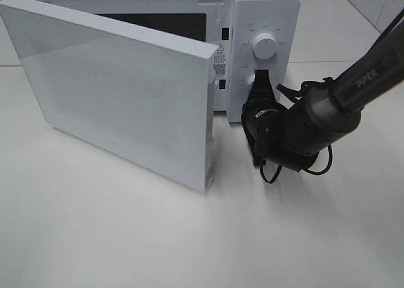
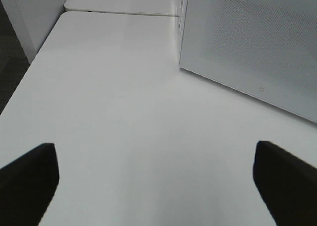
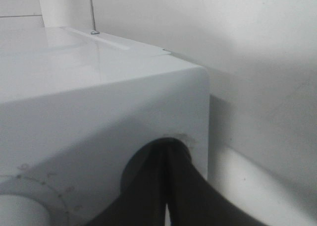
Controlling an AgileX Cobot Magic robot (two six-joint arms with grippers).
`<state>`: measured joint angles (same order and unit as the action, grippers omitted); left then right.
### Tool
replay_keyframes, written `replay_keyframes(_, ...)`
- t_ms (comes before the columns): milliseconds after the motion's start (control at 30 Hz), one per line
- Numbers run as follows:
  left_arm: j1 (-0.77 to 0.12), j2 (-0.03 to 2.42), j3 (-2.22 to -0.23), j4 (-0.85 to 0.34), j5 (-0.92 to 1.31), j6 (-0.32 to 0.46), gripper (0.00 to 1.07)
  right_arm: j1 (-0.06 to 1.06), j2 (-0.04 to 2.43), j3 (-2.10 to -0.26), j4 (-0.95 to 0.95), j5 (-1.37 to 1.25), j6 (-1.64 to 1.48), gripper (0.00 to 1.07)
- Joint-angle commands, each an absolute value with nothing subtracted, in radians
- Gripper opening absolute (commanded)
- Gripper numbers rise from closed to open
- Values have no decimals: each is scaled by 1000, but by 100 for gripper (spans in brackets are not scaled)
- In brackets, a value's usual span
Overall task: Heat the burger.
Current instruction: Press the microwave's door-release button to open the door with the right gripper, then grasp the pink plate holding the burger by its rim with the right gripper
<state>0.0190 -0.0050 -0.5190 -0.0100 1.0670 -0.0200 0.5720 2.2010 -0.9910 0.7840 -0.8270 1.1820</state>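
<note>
Pressed together, tips against the lower dial (image 1: pixel 252 79) on the control panel of the white microwave (image 1: pixel 265 13), nothing held between: so stand the jaws of the right gripper (image 1: pixel 262 78), dark fingers (image 3: pixel 166 186) meeting in the wrist view over a round recess in the panel. Above that, untouched, the upper dial (image 1: pixel 262 46). Spread wide over bare white table (image 2: pixel 124 112), well apart from any object, nothing between: so stand the jaws of the left gripper (image 2: pixel 156 179), its two black fingertips (image 2: pixel 29 179) at the edges of its own view. Swung partly open toward the front, hiding most of the cavity, the microwave door (image 1: pixel 113 86). Nowhere visible in any view, the burger; possibly inside the oven behind the door, though impossible to confirm from here. Judged from this layout: loading perhaps still to come, door not yet shut, lower dial apparently being pressed to release the door. Left to do, by that reading: load the burger, shut the door, set the dials, wait out the heating. Risk worth noting: turning a dial with the door standing open.
</note>
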Motion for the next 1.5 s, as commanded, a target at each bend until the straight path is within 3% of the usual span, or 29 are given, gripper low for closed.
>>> replay_keyframes(33, 21, -11, -517, -6, 1068, -26, 100, 526, 2199, -1079, 696, -1039, 1172, 0)
replay_keyframes(500, 21, -11, -517, -6, 1068, -26, 100, 527, 2158, -976, 648, -909, 1283, 0)
replay_keyframes(967, 21, -11, -517, -6, 1068, -26, 100, 529, 2085, -842, 467, -767, 1382, 1)
replay_keyframes(1500, 21, -11, -517, -7, 1068, -26, 100, 529, 1925, -724, 319, -610, 1291, 1)
